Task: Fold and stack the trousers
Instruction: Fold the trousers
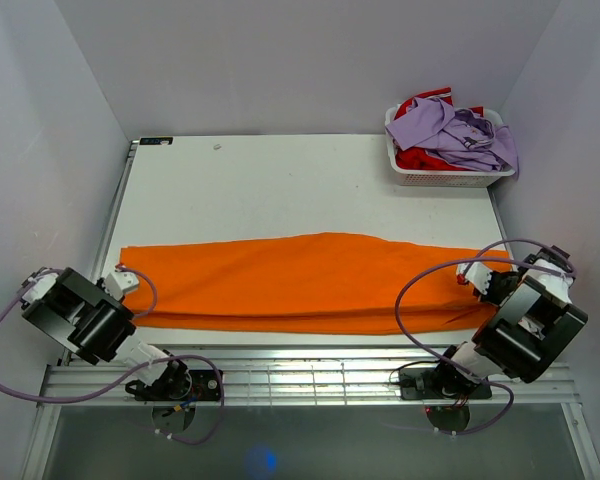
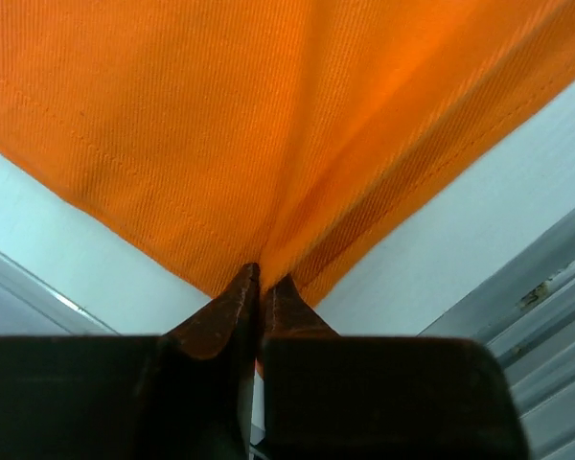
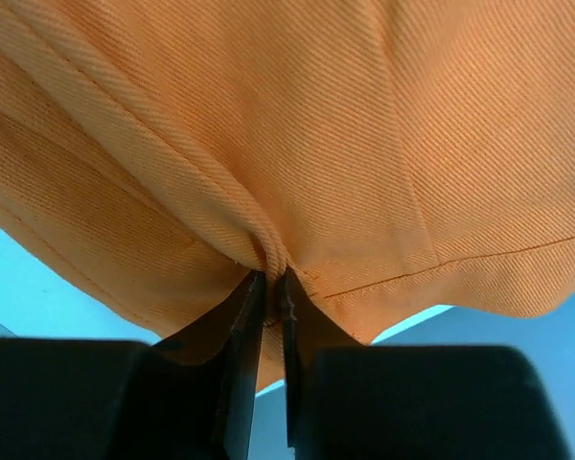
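The trousers (image 1: 310, 282) are lying flat across the near half of the bench (image 1: 280, 190), stretching as one long orange band from approx. the bench's L edge nearly to its R edge. A second layer of cloth is showing along the near side. That near side is running roughly parallel to the slatted metal rail (image 1: 310, 375) at the front. L pincer (image 1: 123, 283) is sitting low at the band's L end. In the L wrist view its two dark fingers (image 2: 220, 316) are pressing together w/ the cloth's corner nipped betw. the tips, the hemmed edges fanning out to both sides and white bench showing beneath. R pincer (image 1: 472, 280) is sitting at the opposite end, by the near R corner of the cloth. In the R wrist view its fingers (image 3: 311, 326) are clamping a bunched ridge of fabric, w/ a stitched seam running off to the R and the layers puckering at the grip. Both pincers are thus gripping the trousers, one at each end. Can't tell whether the pinched ends are lifting off the bench. At the far R corner a white basket (image 1: 420, 177) is holding a lilac shirt (image 1: 460, 135) heaped over a red garment (image 1: 420, 158), well apart from the trousers.
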Tool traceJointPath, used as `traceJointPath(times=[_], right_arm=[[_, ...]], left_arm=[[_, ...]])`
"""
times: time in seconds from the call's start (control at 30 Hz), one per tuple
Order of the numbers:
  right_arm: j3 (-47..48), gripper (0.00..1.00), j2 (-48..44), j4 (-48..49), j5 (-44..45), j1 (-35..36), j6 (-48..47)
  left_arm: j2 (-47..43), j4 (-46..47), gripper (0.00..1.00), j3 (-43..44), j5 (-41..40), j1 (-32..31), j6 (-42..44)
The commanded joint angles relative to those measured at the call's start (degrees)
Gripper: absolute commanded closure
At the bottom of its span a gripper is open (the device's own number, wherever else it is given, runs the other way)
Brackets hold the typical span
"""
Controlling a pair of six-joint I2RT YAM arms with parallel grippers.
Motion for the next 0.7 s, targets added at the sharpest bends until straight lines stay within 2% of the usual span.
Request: traceJointPath(times=[0.0,0.03,0.07,0.1,0.13,0.17,0.2,0.27,0.3,0.37,0.4,0.47,0.57,0.6,0.63,0.67], right_arm=[[-3.0,0.81,-1.4,8.0,5.6,-1.0,-7.1],[-3.3,0.75,-1.9,8.3,5.5,-0.9,-7.2],[-3.3,0.69,-2.4,8.2,5.3,-1.0,-6.6],[-2.2,0.51,-3.5,8.0,4.8,-1.0,-5.8],[-1.3,0.43,-3.9,7.6,3.1,-1.0,-4.8],[0.0,0.39,-4.3,6.7,2.1,-1.0,-3.4],[3.3,0.28,-4.8,3.9,-0.2,-1.3,-2.9],[7.2,0.13,-5.3,0.2,-2.9,-1.3,-1.2],[11.1,0.11,-5.4,-4.8,-5.3,-1.3,-1.2],[14.5,0.0,-5.8,-9.8,-7.4,-1.3,-1.9],[15.7,0.08,-6.7,-11.8,-8.2,-1.2,-3.1],[17.0,0.09,-8.0,-15.3,-9.8,-1.2,-4.4],[16.2,0.09,-11.0,-15.5,-12.8,-0.2,-3.3],[15.9,0.08,-11.8,-15.7,-13.0,2.4,-2.2],[15.6,0.07,-12.0,-15.3,-12.7,4.2,2.7],[14.9,0.02,-12.2,-13.5,-12.4,8.5,5.9]], left_arm=[[-2.6,12.3,0.82,-4.1,-3.8,0.1,15.2],[-3.1,12.0,0.53,-4.3,-3.3,0.1,15.3],[-4.2,11.7,0.43,-3.7,-1.6,0.2,15.0],[-4.8,9.9,0.37,-2.8,-0.4,0.2,14.2],[-5.2,8.2,0.34,-1.6,0.7,0.3,14.1],[-5.5,6.5,0.16,1.7,1.9,0.5,14.1],[-5.6,1.9,0.15,3.8,4.9,0.7,14.0],[-5.9,-5.5,0.14,10.2,7.7,1.0,13.9],[-6.2,-7.8,0.14,12.2,10.2,1.0,13.6],[-6.8,-12.2,0.13,15.6,12.3,1.0,13.8],[-7.2,-16.6,0.13,18.3,13.2,1.0,14.5],[-8.8,-18.8,0.13,19.7,14.8,1.0,14.8],[-11.5,-19.4,0.06,20.6,20.7,0.8,11.2],[-12.1,-19.5,0.03,20.6,22.2,0.6,10.1],[-13.1,-19.1,0.02,20.1,25.3,-0.2,8.6],[-13.5,-18.2,0.02,19.6,25.9,-1.2,2.7]])
